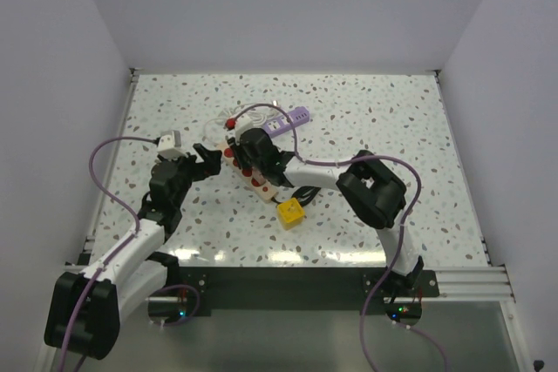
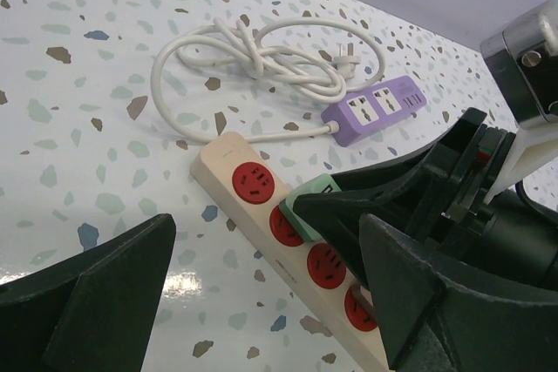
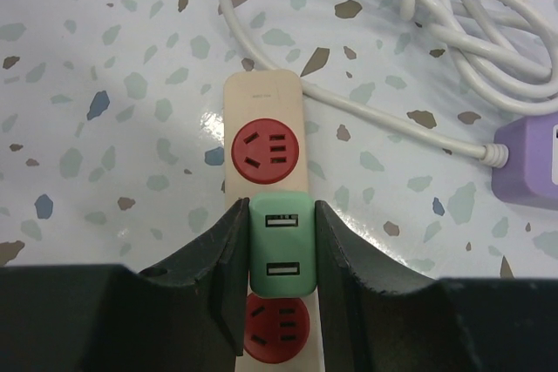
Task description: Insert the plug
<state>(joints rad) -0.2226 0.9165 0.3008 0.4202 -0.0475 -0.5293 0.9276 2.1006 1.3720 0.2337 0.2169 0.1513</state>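
Observation:
A cream power strip (image 3: 261, 93) with several red sockets lies on the speckled table; it also shows in the left wrist view (image 2: 228, 158) and the top view (image 1: 264, 187). A green USB plug (image 3: 279, 246) sits over the strip's second socket, between two red ones. My right gripper (image 3: 279, 215) is shut on the green plug, one finger on each side; it also shows in the top view (image 1: 253, 161). In the left wrist view the plug (image 2: 307, 202) rests against the strip's face; how deep it sits is hidden. My left gripper (image 2: 266, 241) is open and empty just left of the strip (image 1: 209, 161).
A purple power strip (image 1: 292, 119) with a coiled white cable (image 2: 261, 58) lies behind the cream strip. A yellow block (image 1: 290, 212) sits at the cream strip's near end. White walls close the table at the left, right and back.

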